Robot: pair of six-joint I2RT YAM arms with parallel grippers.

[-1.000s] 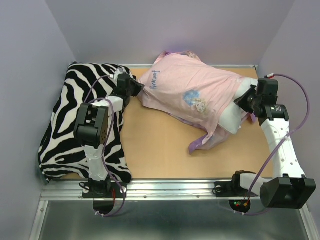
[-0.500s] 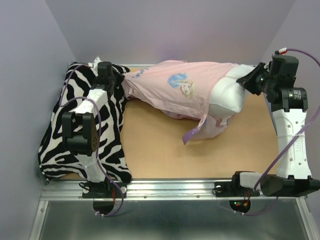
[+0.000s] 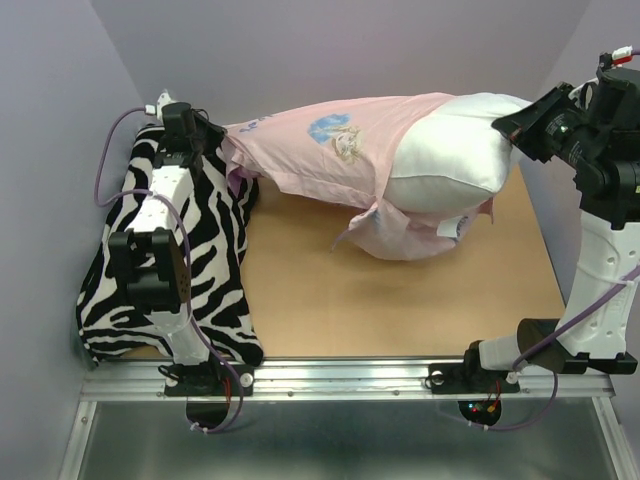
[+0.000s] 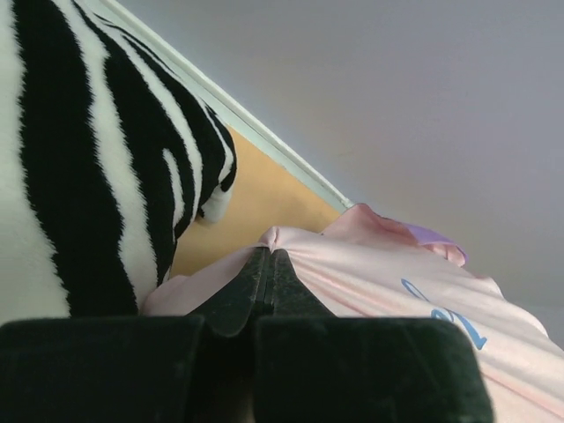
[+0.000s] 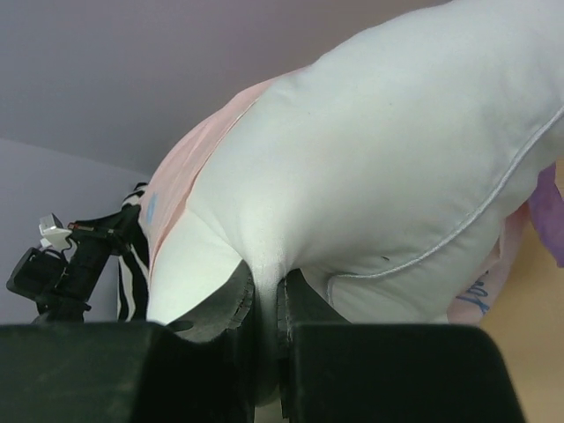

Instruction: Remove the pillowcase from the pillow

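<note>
The pillowcase, right side out and pale pink with a princess print, hangs stretched in the air between my two grippers. The white pillow sticks out of its right end by about half. My left gripper is shut on the pillowcase's closed left end, above the zebra pillow; the pinched fabric shows in the left wrist view at the gripper. My right gripper is shut on the pillow's right end, raised at the far right. In the right wrist view the gripper pinches a fold of the white pillow.
A black-and-white zebra-striped pillow lies along the left side of the wooden table. Lilac walls close in the back and both sides. A metal rail runs along the near edge.
Both grippers have moved apart and upward. The pillowcase and pillow have lifted off the table, the case is stretched leftward, and much more white pillow is now exposed at the right.
</note>
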